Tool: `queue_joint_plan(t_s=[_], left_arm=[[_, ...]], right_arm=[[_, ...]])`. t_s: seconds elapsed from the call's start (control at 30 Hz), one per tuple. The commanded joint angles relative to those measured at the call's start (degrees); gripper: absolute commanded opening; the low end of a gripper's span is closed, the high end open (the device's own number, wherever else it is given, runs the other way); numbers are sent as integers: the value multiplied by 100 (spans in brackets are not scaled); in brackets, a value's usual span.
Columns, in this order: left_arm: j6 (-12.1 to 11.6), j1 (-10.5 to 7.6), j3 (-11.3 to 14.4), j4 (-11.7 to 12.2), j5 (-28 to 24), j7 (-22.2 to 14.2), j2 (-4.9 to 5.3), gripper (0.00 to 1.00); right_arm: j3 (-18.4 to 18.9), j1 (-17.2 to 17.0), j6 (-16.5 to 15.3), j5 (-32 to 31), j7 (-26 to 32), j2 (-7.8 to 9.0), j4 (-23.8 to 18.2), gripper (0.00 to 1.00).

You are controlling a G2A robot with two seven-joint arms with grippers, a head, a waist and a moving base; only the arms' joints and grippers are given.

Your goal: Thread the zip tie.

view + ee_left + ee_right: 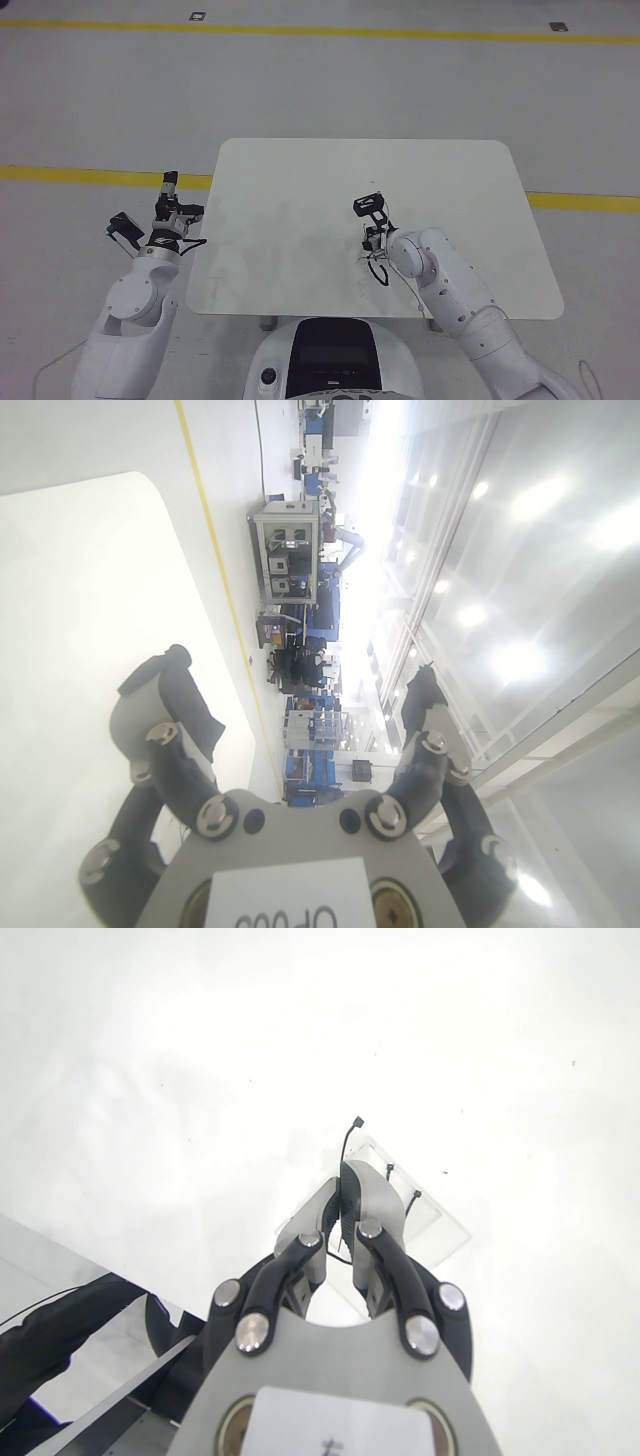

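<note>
My right gripper [341, 1188] is shut on a thin black zip tie [348, 1140]. The tie's square head sticks out past the fingertips and its tail hangs back between the fingers. Just beneath lies a clear plastic holder [440, 1233] with two more black zip ties [390, 1172] standing in it. From above, the right gripper [372, 238] hangs over the middle of the white table [450, 200]. My left gripper [300, 665] is open and holds nothing. It sits beside the table's left edge, and the top view shows the left gripper [176, 205] off the tabletop.
The white tabletop [150, 1053] around the holder is bare. A yellow floor line [100, 176] runs past the table's left side. Machines and racks [290, 550] stand far off in the room.
</note>
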Motion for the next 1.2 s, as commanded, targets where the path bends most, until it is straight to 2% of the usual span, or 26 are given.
queue_joint_plan(t_s=[0.0, 0.4, 0.6, 0.77, 1.17], left_arm=[[0, 0, 0, 0, 0, 0, 0, 100], [0, 0, 0, 0, 0, 0, 0, 100], [0, 0, 0, 0, 0, 0, 0, 100], [0, 0, 0, 0, 0, 0, 0, 100], [0, 0, 0, 0, 0, 0, 0, 100]], right_arm=[[4, -4, -1, -1, -4, 1, -4, 0], [4, -4, -1, -1, -4, 1, -4, 0], [132, -127, -54, 212, -476, 13, 94, 0], [255, -250, -204, 425, -841, 32, 89, 0], [584, -486, -596, 1014, -1117, 103, -57, 0]])
